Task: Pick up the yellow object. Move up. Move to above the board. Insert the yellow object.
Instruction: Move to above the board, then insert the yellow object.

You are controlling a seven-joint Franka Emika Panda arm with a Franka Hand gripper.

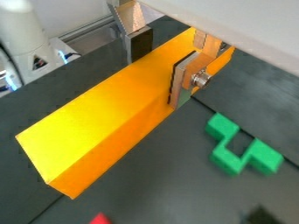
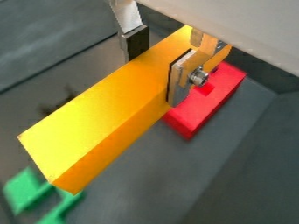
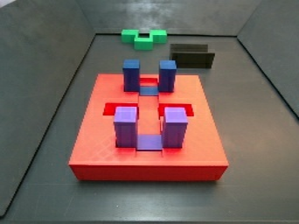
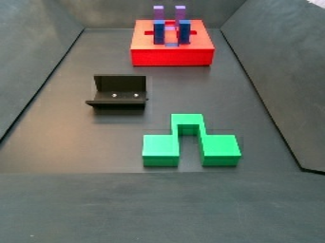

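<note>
Wrist views — gripper (image 1: 162, 59) clamps yellow object (image 1: 111, 118) — green block (image 1: 242, 147) beside.

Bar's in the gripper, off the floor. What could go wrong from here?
1. The gripper clamps the yellow object near its middle, but either free end may sag or twist in the grasp.
2. The channel between the posts on the board looks narrow; a tilted bar could catch on a post.
3. Neither side view shows the gripper or bar, so alignment over the board is unconfirmed.
</note>
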